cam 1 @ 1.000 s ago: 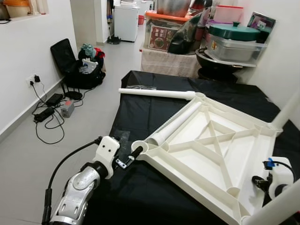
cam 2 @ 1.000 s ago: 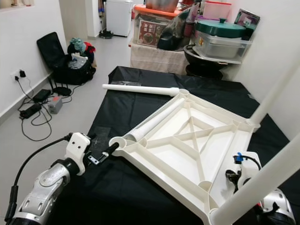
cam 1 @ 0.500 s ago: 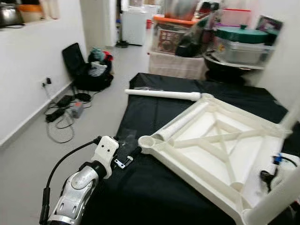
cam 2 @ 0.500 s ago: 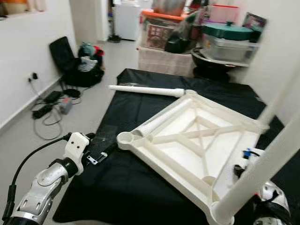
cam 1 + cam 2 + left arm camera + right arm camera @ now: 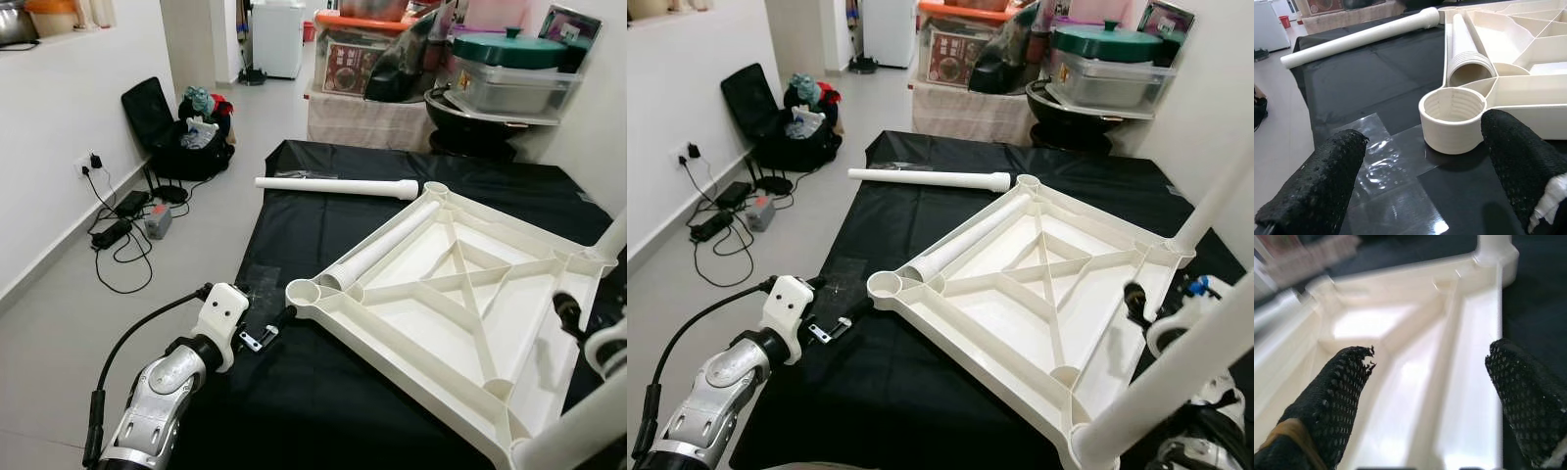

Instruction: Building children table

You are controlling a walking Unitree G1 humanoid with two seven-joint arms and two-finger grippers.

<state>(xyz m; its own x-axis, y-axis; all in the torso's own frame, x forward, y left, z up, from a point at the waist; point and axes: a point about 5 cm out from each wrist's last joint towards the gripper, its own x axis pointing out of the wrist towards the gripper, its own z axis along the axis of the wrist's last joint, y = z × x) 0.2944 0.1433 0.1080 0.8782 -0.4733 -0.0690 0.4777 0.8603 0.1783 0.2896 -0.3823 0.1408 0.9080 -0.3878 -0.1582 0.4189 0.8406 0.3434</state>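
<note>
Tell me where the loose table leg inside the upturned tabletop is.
The loose leg lies inside the upturned tabletop along its far-left edge, open end beside the empty corner socket near the left gripper.

Even, bright indoor light, no hard shadows on the black cloth. Head views sharp, slight wide-angle bend at edges; the white pole nearest my head is soft and oversized. The clear tape patch throws small glints under my left gripper. My right wrist view is motion-blurred, far end smeared, and the white tabletop is blown out with glare in its middle. My fingers stay fairly crisp, up close.
</note>
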